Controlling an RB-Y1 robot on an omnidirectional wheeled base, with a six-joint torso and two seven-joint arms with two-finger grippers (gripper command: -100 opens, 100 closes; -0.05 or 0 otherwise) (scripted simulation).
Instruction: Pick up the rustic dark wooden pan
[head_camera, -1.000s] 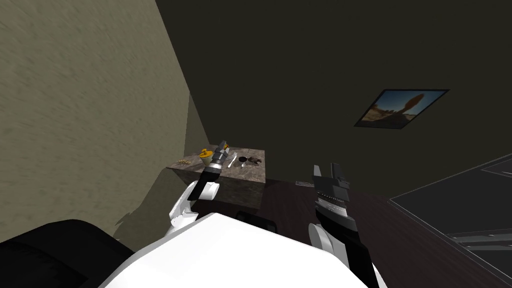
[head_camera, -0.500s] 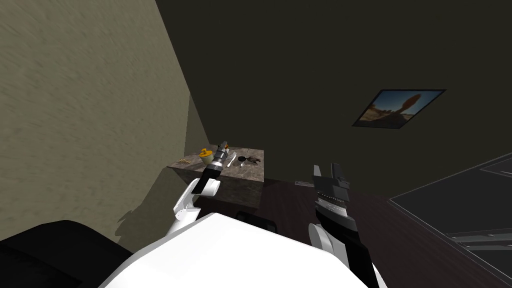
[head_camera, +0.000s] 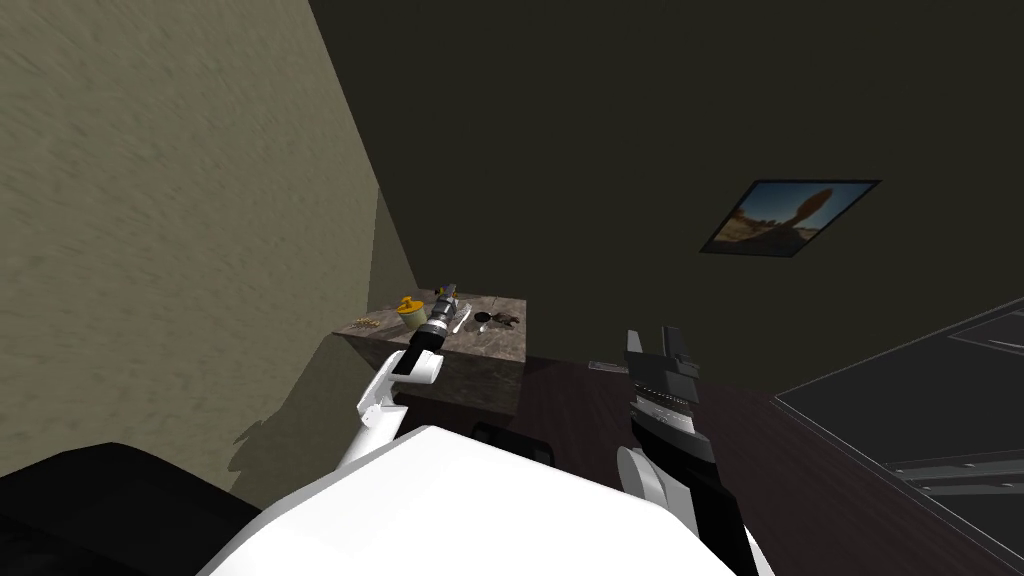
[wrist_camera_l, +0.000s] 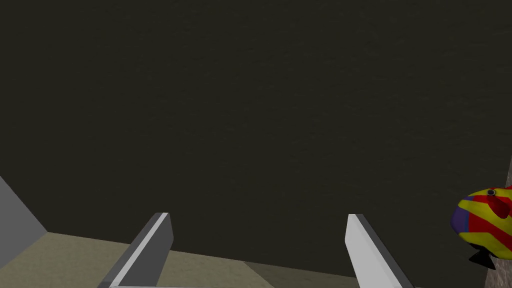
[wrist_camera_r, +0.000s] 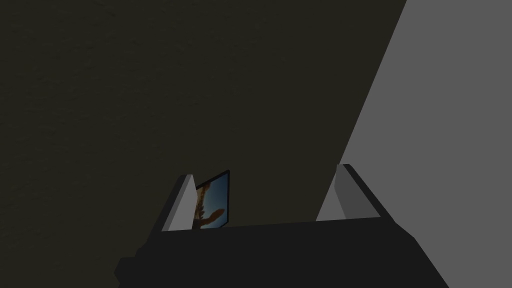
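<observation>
Two pairs of jaws stand spread and hold nothing. Since a second ago my left arm (head_camera: 405, 365) has reached a bit further out, and the left jaws are over the bench (head_camera: 498, 342). The right jaws are well apart from it. The pan (head_camera: 484, 318) sits on the bench, near that arm, small, dark and hard to make out. A striped fish (wrist_camera_l: 484, 220) is cut off beside the left jaws.

I'm seeing a mottled brown desk (head_camera: 495, 348) sitting in the room corner. It's carrying a yellow object (head_camera: 411, 308), a white utensil (head_camera: 463, 320) near it, and gold bits (head_camera: 362, 323) at the left edge. A red-yellow striped fish toy (wrist_camera_l: 485, 220) is showing at the desk's edge. A framed picture (head_camera: 790, 217) is hanging on the dark wall.
</observation>
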